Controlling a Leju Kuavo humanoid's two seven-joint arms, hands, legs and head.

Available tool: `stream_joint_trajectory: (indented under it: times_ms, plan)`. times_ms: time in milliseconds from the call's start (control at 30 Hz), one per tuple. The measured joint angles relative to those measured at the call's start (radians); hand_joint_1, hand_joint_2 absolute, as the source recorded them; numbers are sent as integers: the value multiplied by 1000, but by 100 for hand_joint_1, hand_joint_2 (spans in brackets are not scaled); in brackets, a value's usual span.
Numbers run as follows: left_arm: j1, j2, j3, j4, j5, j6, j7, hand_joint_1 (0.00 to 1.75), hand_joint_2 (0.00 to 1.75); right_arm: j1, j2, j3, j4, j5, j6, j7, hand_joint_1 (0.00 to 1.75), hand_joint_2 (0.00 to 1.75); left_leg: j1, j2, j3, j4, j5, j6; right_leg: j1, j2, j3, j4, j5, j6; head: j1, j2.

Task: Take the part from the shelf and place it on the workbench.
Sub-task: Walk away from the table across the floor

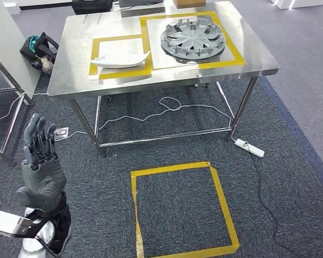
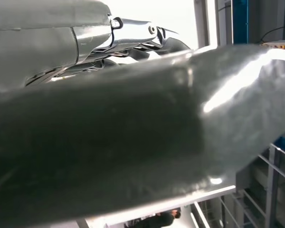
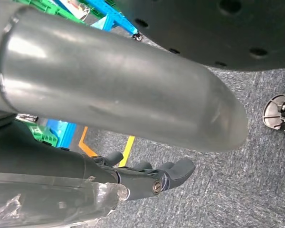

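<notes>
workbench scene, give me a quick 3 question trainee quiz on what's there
1. True or false: the wheel cover lies inside a yellow tape outline on the workbench.
2. Which thing lies in the smaller taped outline on the workbench? A) a white curved part B) a red box C) a hammer
3. Fill in: the yellow tape square on the carpet is in front of the ____.

Extra note for the trainee: the left hand is raised at the lower left of the head view with nothing in it and fingers straight.

Key: 1 true; 2 A; 3 workbench
</notes>
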Motion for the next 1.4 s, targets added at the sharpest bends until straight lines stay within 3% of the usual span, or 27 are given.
stream_joint_trajectory:
  times_ms: [67,167,233,333,367,400,433,500,567,667,733,833,867,900,933,967,1033,1100,1167,1200,1267,1333,1400]
  plan:
    - [-1,0,0,0,0,0,0,0,0,-3,0,0,0,0,0,0,0,0,1,-19,50,-104,29,6,-1,10,-7,1,4,13,1,0]
    - [-1,1,0,0,0,0,0,0,0,-1,0,0,0,0,0,0,0,0,-4,-21,59,-138,34,29,-7,17,-15,-8,14,36,1,0]
    - [-3,0,0,0,0,0,0,0,0,2,0,0,0,0,0,0,0,0,-3,-10,61,-149,44,45,-7,6,-32,19,-7,44,5,0]
    - [0,-1,0,0,0,0,0,0,0,1,0,0,0,0,1,1,0,0,-5,13,58,-152,47,57,-3,-16,-116,206,-105,46,14,0]
    - [1,-1,0,0,0,0,0,0,0,1,0,0,0,0,1,2,0,0,-6,21,57,-152,48,58,-3,-18,-139,259,-123,47,14,0]
    - [1,-1,0,0,0,0,0,0,0,2,0,0,0,0,1,3,0,0,-7,29,57,-151,48,58,-2,-20,-143,276,-121,48,14,0]
    - [1,-1,0,0,0,0,0,0,0,3,0,0,0,-1,1,4,0,0,-6,36,57,-150,48,57,-3,-23,-127,252,-102,49,14,0]
    - [1,-1,-1,0,0,0,0,0,0,3,0,0,0,-1,0,5,0,0,-5,50,56,-142,44,50,-3,-49,-55,124,-45,53,15,0]
    - [0,-1,0,0,0,0,0,0,0,-1,1,0,0,-1,1,5,0,0,-9,62,53,-128,37,38,-2,-69,-2,30,-17,46,16,0]
    - [0,-1,-1,0,-1,1,0,0,0,-3,3,0,0,-1,1,5,0,0,-12,78,49,-122,36,25,1,-51,-5,24,-14,23,16,0]
    - [0,-1,-1,0,-1,2,0,0,0,-2,2,0,0,-1,0,6,0,0,-7,63,39,-97,11,15,0,-36,-11,24,-8,9,16,0]
    - [0,0,-1,0,-1,2,0,0,0,-3,2,0,0,-1,0,6,0,0,-3,21,-34,70,-87,4,-2,-11,-22,22,2,-5,14,0]
    - [1,0,-1,0,-1,3,0,0,0,-2,2,0,0,-1,1,6,0,0,-3,17,-60,125,-107,4,-1,-1,-26,22,4,-7,14,0]
    - [2,0,-1,0,-1,3,0,0,0,-1,2,0,0,-1,1,6,0,0,-4,15,-72,152,-109,7,0,9,-29,22,6,-7,14,0]
    - [2,1,-1,0,-1,3,0,0,0,0,2,0,0,-1,1,6,0,0,-5,12,-68,144,-92,12,2,20,-31,22,8,-7,14,0]
    - [2,1,-1,0,-1,3,0,0,0,1,2,0,0,-1,1,6,0,0,-7,5,-46,100,-61,21,4,31,-33,22,11,-6,14,0]
    - [1,1,-1,0,-1,3,0,0,0,0,4,0,0,0,1,6,0,0,-13,-38,18,-28,1,45,5,51,-36,23,15,-2,15,0]
    - [-1,1,-1,0,-1,3,0,0,0,-3,5,0,0,0,1,6,0,0,-17,-73,55,-107,20,57,3,70,-45,24,20,6,13,0]
    - [-3,1,-1,0,-1,3,0,0,0,-2,5,0,0,0,1,6,0,0,-18,-66,60,-125,22,56,-1,89,-55,18,28,20,9,0]
    - [-3,1,-1,0,-1,3,0,0,0,-1,5,0,1,0,2,6,0,0,-16,-56,61,-132,27,57,0,83,-60,18,29,26,8,0]
    - [-3,-1,-1,0,-1,3,0,0,0,2,5,0,1,0,2,6,0,0,-10,-32,65,-145,37,60,5,42,-86,62,-2,33,13,0]
    - [-1,-1,-1,0,-1,2,0,0,0,0,5,0,1,0,2,6,0,0,-9,-6,64,-147,39,64,7,-5,-137,182,-70,39,22,0]
    - [1,-1,0,0,-1,2,0,0,0,-1,5,0,1,0,3,6,0,0,-9,21,63,-146,39,64,5,-21,-175,281,-109,46,24,0]
